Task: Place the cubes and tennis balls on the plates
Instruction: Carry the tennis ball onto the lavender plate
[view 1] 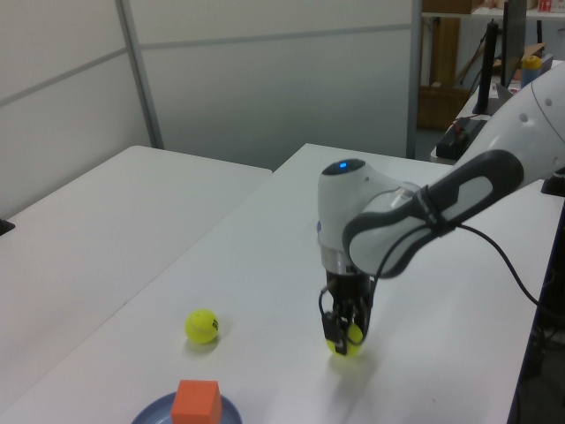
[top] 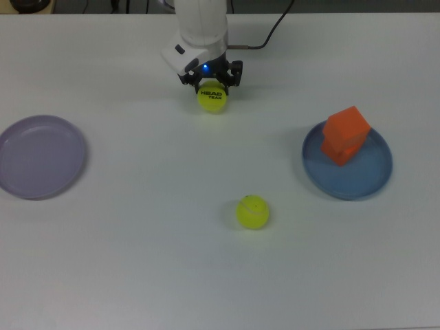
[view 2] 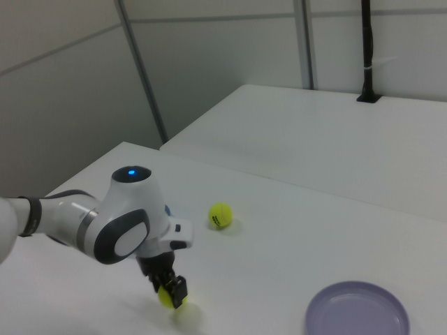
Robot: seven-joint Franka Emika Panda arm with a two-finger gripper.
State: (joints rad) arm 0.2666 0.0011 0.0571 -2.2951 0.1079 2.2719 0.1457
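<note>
Setting: a robotics lab or office-type test room. Large plain white tables [view 1: 265,230] stand side by side, a second one [view 2: 335,132] behind the first. Walls are pale grey partition panels [view 1: 265,79] with vertical metal dividers [view 1: 141,75]. A white and grey robot arm [view 1: 397,221] with a blue status light works on the table, a black cable [view 1: 508,265] trailing from it. In the left view's far right, shelving [view 1: 450,62] holds boxes and equipment. A black pole [view 2: 368,49] stands on the rear table.
</note>
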